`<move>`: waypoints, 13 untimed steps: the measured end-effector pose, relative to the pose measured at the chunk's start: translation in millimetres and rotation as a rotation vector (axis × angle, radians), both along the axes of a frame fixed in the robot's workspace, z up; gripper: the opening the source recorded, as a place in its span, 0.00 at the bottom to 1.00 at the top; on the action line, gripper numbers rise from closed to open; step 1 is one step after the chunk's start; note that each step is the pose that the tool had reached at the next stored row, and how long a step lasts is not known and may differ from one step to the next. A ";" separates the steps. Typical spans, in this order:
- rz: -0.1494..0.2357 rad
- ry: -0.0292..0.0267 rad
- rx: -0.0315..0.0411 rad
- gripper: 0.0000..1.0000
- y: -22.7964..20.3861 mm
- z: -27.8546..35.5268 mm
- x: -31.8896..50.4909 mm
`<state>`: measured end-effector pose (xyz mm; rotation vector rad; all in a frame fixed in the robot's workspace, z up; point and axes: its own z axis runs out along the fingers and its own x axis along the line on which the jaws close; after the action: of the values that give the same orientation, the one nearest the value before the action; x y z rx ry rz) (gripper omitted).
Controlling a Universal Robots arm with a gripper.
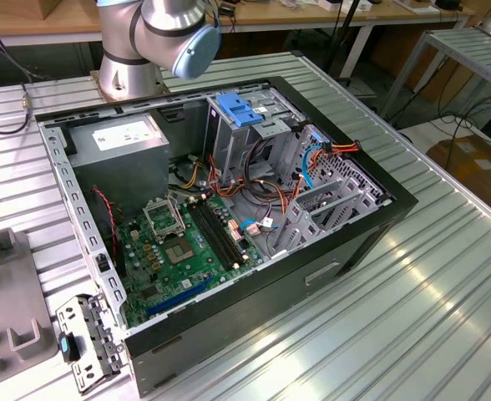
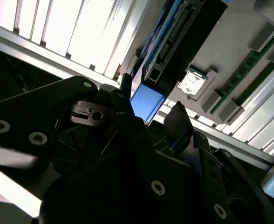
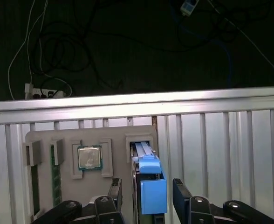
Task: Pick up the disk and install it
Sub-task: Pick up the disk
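Disk (image 3: 152,196): blue plastic rails, smooth, slight sheen. Gripper (image 3: 147,189): matt black, bright metal screws. Holder tray (image 3: 113,135): matt grey plastic. Processor (image 3: 89,157): shiny metal lid. Table (image 3: 221,140): ribbed aluminium, satin sheen. Computer case (image 1: 254,317): black shell, bare grey sheet metal inside. Arm (image 1: 166,21): smooth silver metal, blue plastic cap.

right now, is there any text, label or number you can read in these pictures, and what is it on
No text can be read.
White sticker on the power supply box: print too small.
Chip in the grey holder: markings too blurred.
Disk: seen edge-on, its blue rail facing the first wrist view, no label face in view.
Green board: markings too small.
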<state>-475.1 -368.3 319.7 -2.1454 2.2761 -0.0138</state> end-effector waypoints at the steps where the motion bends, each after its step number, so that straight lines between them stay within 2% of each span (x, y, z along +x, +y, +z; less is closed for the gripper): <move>1: 0.000 0.0000 0.0001 0.56 0.0 -1.8 0.0; 6: 0.000 0.0012 0.0007 0.56 0.0 -3.9 0.0; 7: 0.000 0.0012 0.0008 0.54 0.0 -3.9 -0.1; 8: 0.000 0.0012 0.0007 0.47 0.0 -4.0 -0.1; 13: -0.003 0.0033 0.0008 0.47 0.0 -7.7 -0.2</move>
<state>-475.3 -368.3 312.0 -2.1432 2.2808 -0.0094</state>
